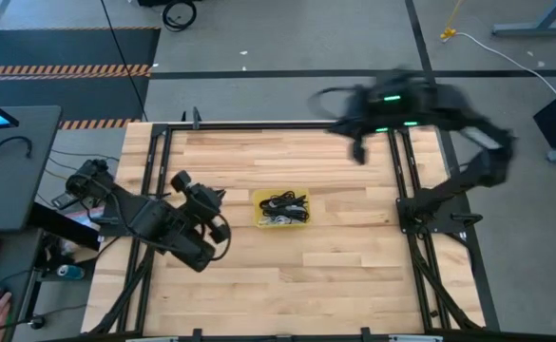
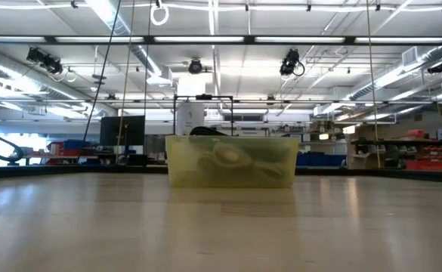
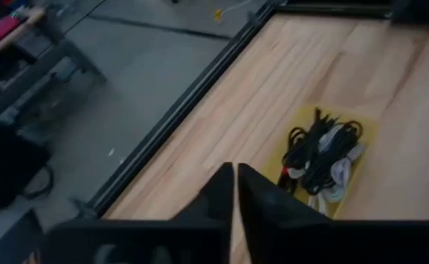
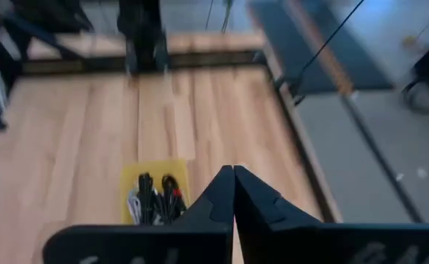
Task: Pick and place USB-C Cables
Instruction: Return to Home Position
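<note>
Though uncountable in their tangle, USB-C cables (image 1: 282,205) in one yellow bin (image 1: 258,197).

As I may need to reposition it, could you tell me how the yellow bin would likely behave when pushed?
The yellow bin looks like translucent plastic, so probably light; it would likely slide on the smooth wooden table. It sits low and wide, holding loose cables, so tipping seems unlikely.

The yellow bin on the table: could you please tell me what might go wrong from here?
The yellow plastic bin stands loose on the wooden table with the shut left gripper near it; a stray swing could shove it. The bundled black and white USB-C cables lie heaped to the rim, so a knock might spill some. The shut right gripper is at the far edge.
</note>
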### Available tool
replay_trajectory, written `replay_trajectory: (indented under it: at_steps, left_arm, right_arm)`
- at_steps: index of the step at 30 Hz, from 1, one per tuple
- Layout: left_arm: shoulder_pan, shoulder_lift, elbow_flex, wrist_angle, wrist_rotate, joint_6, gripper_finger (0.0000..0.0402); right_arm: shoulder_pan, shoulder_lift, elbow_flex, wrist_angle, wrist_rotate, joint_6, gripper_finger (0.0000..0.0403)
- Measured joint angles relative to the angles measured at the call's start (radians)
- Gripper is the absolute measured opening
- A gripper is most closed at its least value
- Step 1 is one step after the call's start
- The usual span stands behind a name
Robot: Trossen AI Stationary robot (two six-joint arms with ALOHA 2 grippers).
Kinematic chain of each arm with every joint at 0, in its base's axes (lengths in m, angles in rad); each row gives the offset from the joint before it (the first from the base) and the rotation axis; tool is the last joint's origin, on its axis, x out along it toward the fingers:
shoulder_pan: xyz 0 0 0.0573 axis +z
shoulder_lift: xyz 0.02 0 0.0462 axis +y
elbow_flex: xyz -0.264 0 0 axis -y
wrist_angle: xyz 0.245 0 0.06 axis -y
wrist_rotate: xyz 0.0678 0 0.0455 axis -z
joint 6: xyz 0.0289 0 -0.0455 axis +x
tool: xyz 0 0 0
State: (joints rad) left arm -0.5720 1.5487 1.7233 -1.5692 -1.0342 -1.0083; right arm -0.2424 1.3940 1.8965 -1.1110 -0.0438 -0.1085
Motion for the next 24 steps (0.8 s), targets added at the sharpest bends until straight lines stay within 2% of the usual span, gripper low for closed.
replay_trajectory:
  at_steps: [2,7,11,18,21,24]
  left_arm:
    - [-0.025,-0.032,-0.011,0.002,-0.005,0.043,0.0009]
    - [-0.081,-0.125,-0.014,-0.001,-0.031,0.071,0.0004]
    - [-0.123,-0.228,-0.013,-0.002,-0.063,0.082,0.0003]
    - [-0.202,-0.398,-0.014,-0.002,-0.042,0.125,0.0002]
    - [-0.251,-0.469,-0.062,-0.002,-0.003,0.101,0.0001]
    - [-0.313,-0.554,-0.175,0.006,0.011,0.007,0.0001]
  right_arm:
    - [0.001,-0.095,0.001,-0.014,0.02,0.005,0.0007]
    - [0.001,-0.331,0.001,-0.016,0.06,0.032,0.0003]
    - [0.001,-0.496,0.002,-0.018,0.057,0.068,0.0002]
    - [-0.002,-0.727,-0.01,-0.037,0.034,0.163,0.0002]
    - [-0.016,-0.799,-0.034,-0.038,0.0,0.193,0.0001]
    - [-0.038,-0.849,-0.061,-0.041,-0.037,0.204,0.0001]
